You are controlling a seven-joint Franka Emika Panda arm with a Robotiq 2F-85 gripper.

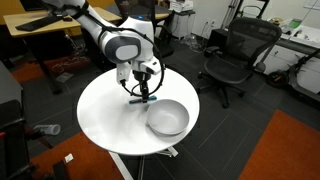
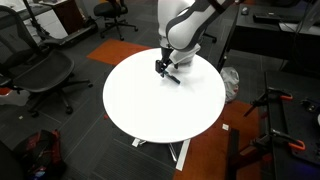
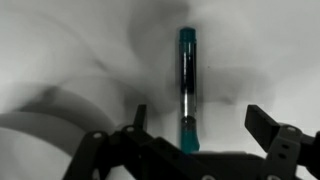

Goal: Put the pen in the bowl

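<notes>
Office room, round white table (image 1: 100, 115); pen (image 1: 140, 98) lies flat on it, with the bowl (image 1: 167, 118) near the pen, rim not touching. Gripper (image 3: 198, 118) hangs right above the pen, jaws spread wide and empty, fingers (image 3: 262, 125) either side of the pen, whose long axis crosses their closing line. Looks set to drop and pinch.

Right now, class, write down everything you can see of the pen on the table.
The pen is slim and straight, with a dark, glossy body that catches a streak of light and teal-blue at both ends; it looks like plastic. It lies flat on the white table, between the fingers of the open gripper, neither of which appears to touch it. In an exterior view it lies outside the grey bowl, a little apart from it.
</notes>
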